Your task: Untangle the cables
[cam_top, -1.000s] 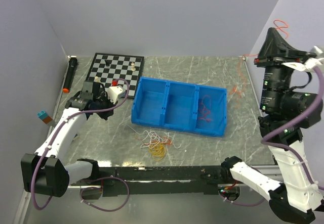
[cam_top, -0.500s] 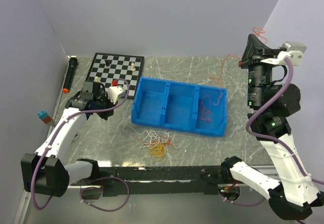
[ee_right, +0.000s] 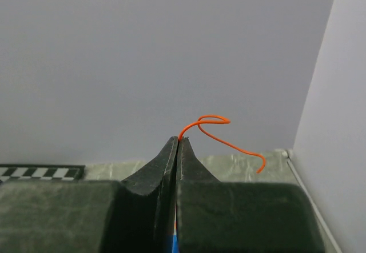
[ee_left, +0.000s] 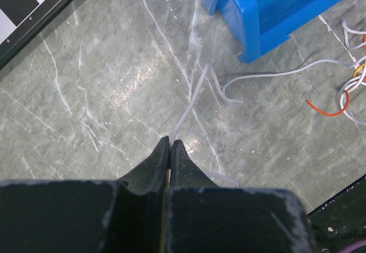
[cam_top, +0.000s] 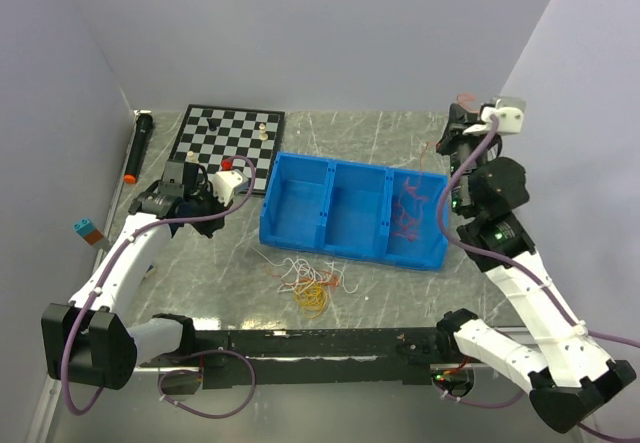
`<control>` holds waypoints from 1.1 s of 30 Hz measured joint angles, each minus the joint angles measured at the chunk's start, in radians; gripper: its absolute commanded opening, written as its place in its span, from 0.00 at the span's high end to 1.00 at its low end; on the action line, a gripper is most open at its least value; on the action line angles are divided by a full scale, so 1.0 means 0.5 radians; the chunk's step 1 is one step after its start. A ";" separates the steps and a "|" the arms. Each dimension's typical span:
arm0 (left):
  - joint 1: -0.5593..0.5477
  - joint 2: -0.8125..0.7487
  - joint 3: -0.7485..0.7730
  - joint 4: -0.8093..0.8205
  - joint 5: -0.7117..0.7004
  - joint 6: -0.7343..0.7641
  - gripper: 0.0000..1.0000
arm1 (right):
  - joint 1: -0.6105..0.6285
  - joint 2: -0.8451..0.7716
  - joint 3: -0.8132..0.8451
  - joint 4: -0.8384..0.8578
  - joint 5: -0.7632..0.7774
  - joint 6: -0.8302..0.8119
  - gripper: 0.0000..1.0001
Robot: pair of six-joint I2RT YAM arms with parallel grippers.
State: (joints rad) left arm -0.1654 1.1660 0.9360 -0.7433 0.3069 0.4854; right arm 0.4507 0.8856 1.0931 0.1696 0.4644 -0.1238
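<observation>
A tangle of white, yellow and red-orange cables (cam_top: 310, 285) lies on the table in front of the blue three-compartment bin (cam_top: 330, 168). My left gripper (cam_top: 200, 203) is shut on a white cable (ee_left: 189, 107) that runs from its tips (ee_left: 170, 141) toward the bin's corner (ee_left: 269, 13). My right gripper (cam_top: 462, 105) is raised over the bin's far right end and shut on a red-orange cable (ee_right: 229, 141). That cable hangs down into the right compartment (cam_top: 408, 213). A loose orange end (ee_left: 323, 109) shows beside white strands.
A chessboard (cam_top: 225, 133) with a few pieces lies at the back left, its edge also in the right wrist view (ee_right: 34, 171). A black stick with an orange end (cam_top: 137, 148) lies by the left wall. A small teal-and-orange block (cam_top: 86, 230) sits at the left edge.
My right arm has swung down and left from beyond the table's right edge to over the bin's right end, bringing the red-orange cable with it. The left arm has not moved.
</observation>
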 measured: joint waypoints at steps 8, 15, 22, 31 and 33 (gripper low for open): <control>0.000 0.000 0.000 0.000 0.000 -0.001 0.99 | -0.023 0.008 -0.269 -0.114 0.275 0.278 1.00; 0.000 0.000 0.000 0.000 0.000 0.000 0.99 | -0.079 0.162 -0.349 -0.544 0.448 0.759 1.00; 0.000 0.000 0.000 0.000 0.001 -0.001 0.99 | -0.088 0.307 -0.458 -0.905 0.444 1.197 1.00; 0.000 0.000 0.000 -0.001 0.000 -0.001 0.99 | -0.090 0.528 -0.483 -0.981 0.230 1.420 1.00; 0.000 0.000 0.000 0.000 0.000 -0.001 0.99 | -0.098 0.598 -0.483 -0.981 0.163 1.457 1.00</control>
State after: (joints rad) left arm -0.1654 1.1660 0.9360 -0.7433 0.3069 0.4850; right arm 0.4015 1.1847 0.8516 -0.3210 0.5457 0.6048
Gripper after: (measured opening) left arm 0.026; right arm 0.009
